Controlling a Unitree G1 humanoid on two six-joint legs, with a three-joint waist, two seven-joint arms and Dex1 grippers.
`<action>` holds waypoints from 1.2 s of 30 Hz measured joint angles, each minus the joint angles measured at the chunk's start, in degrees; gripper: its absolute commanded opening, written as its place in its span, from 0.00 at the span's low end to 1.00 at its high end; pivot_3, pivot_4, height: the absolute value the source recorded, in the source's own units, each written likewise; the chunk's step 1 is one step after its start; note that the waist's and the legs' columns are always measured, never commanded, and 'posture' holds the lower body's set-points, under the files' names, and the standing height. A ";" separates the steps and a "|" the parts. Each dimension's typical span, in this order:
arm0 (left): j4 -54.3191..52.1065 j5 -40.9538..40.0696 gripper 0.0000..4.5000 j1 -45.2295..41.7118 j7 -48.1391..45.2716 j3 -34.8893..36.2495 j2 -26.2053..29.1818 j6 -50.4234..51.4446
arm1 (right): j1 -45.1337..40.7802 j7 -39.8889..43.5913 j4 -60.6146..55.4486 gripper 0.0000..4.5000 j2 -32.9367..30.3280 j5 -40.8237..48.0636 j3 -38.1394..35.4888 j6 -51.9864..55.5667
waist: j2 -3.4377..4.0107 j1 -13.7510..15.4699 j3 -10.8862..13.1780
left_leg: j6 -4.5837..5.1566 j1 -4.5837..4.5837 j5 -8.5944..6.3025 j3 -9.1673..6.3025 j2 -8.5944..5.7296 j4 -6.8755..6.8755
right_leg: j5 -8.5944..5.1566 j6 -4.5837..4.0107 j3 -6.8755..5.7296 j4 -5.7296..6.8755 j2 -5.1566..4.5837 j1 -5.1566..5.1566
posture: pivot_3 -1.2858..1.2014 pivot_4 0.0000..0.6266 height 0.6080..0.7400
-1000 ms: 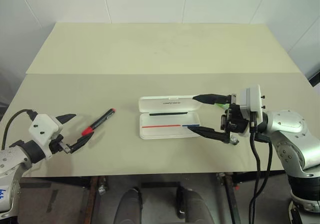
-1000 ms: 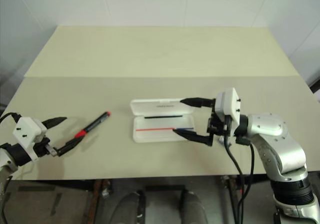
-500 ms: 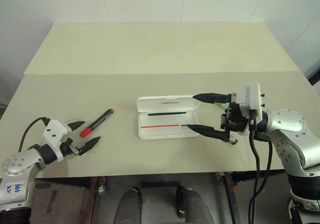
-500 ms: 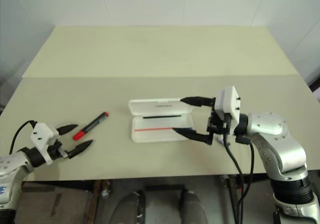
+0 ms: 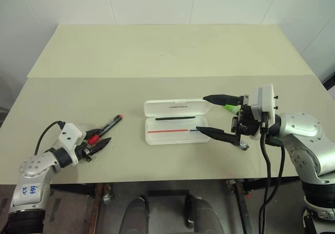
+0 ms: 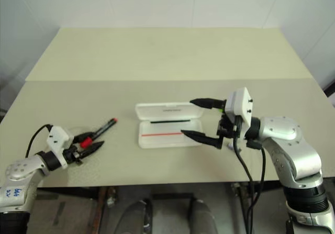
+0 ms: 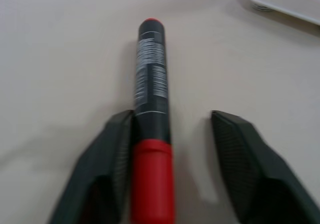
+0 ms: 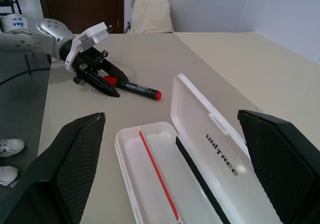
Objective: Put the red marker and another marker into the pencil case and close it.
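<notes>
The red marker [image 7: 151,134] lies near the bench's [image 5: 157,51] front left corner, well apart from the open pencil case [image 5: 177,123] — we judge it light, stiff and slick, best pinched across its middle. Our left claw [image 5: 97,140] reaches low and nearly level, its fingers part-spread around the red cap end, one finger touching it, not yet pinching. Our right claw [image 5: 211,116] hovers spread wide beside the case's right end.
</notes>
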 measured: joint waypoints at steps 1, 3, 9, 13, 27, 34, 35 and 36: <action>-0.20 -0.01 0.25 0.04 0.00 -0.24 0.00 0.23 | 0.00 -0.01 0.00 1.00 0.00 0.00 -0.02 0.01 | 0.00 -0.03 0.00 | -0.01 0.00 0.01 0.00 0.00 0.00 | 0.02 -0.06 0.00 -0.01 0.00 0.00 | 0.52 0.24 1.00; -0.44 0.02 0.14 0.14 0.30 -0.44 -0.02 0.44 | 0.00 -0.09 0.00 1.00 0.00 0.00 -0.02 0.02 | 0.00 -0.13 0.00 | -0.02 0.00 0.01 -0.01 0.04 0.00 | 0.14 -0.16 0.00 -0.09 0.04 0.00 | 0.52 0.24 1.00; -2.06 0.12 0.14 1.20 1.60 -0.36 0.08 0.88 | 0.00 -0.32 0.00 1.00 0.01 -0.01 -0.02 0.00 | 0.01 -0.21 -0.01 | -0.02 -0.03 0.01 0.02 0.07 0.00 | 0.42 -0.19 0.00 -0.40 0.08 0.00 | 0.52 0.24 1.00; -4.21 0.05 0.14 3.75 1.97 0.82 0.71 0.07 | 0.05 -0.47 -0.02 1.00 0.00 -0.01 -0.03 -0.02 | 0.00 -0.19 -0.02 | -0.01 -0.04 0.02 0.15 0.11 -0.01 | 0.39 -0.22 -0.01 -0.41 0.09 -0.12 | 0.52 0.24 1.00; -14.75 -10.81 0.14 6.82 -11.29 3.82 5.15 0.29 | 1.12 -0.99 -0.05 1.00 0.02 -0.04 -0.20 -0.03 | -0.08 -0.11 -0.06 | -0.07 0.00 -0.04 0.69 0.24 -0.01 | 0.39 -0.21 -0.05 -0.45 0.03 -0.35 | 0.52 0.24 1.00; -13.41 -8.04 0.14 -2.41 -13.02 -5.96 5.85 2.15 | 1.90 -2.13 -0.82 1.00 0.36 -0.05 -0.29 -0.04 | -0.08 -0.02 -0.06 | -0.06 0.01 -0.03 0.70 0.25 -0.01 | 0.40 -0.21 -0.05 -0.43 0.05 -0.34 | 0.52 0.24 1.00; -12.84 -7.43 0.14 -4.51 -13.18 -7.64 5.67 2.33 | 2.22 -2.34 -1.12 1.00 0.40 -0.05 -0.37 -0.04 | -0.08 0.04 -0.06 | -0.06 -0.01 -0.02 0.70 0.24 -0.01 | 0.41 -0.20 -0.05 -0.42 0.05 -0.34 | 0.52 0.24 1.00; -11.77 -6.83 0.14 -7.21 -13.48 -9.71 5.27 2.60 | 2.63 -2.56 -1.52 1.00 0.42 -0.05 -0.40 -0.03 | -0.08 0.16 -0.06 | -0.04 -0.01 -0.01 0.70 0.24 0.01 | 0.41 -0.19 -0.05 -0.41 0.05 -0.34 | 0.52 0.24 1.00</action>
